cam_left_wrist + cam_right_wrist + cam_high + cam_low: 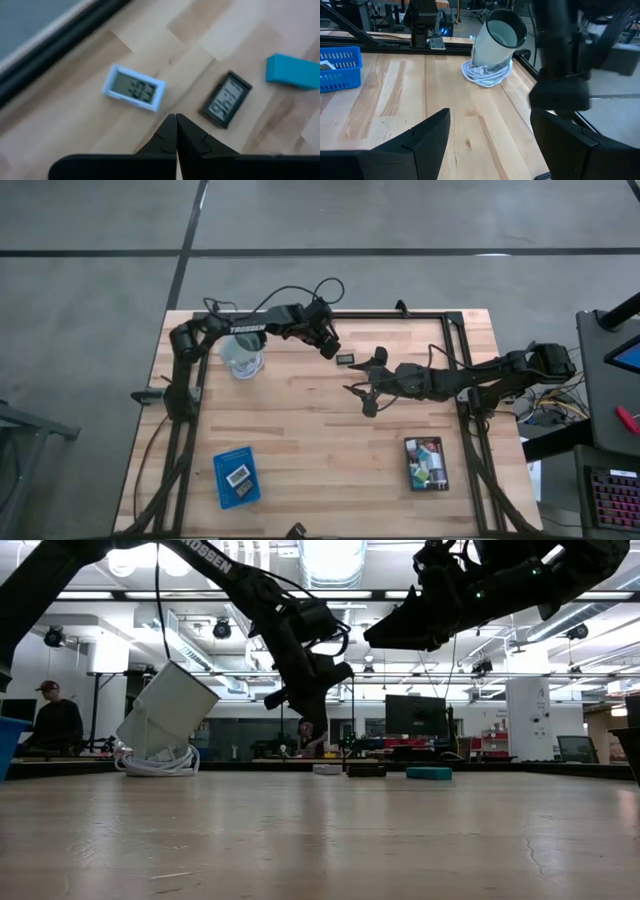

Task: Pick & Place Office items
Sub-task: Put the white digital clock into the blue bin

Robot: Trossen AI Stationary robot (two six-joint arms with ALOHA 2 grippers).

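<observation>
the wooden table (300, 440) carries a black tray (408, 465) of office items nearer the front than the right gripper (362, 380), a blue tray (222, 480) far from either tool, and a tilted cup (240, 355) beside the left arm. the right gripper hangs above the table's middle with its jaws spread wide and empty, while the left gripper (176, 131) hovers pinched shut, holding nothing. just ahead of its tips lie a white display (134, 93), a dark display (226, 100) and a teal block (292, 71); i judge it should open before descending, square its jaws across one display's short sides, and keep clear of its neighbour.
</observation>
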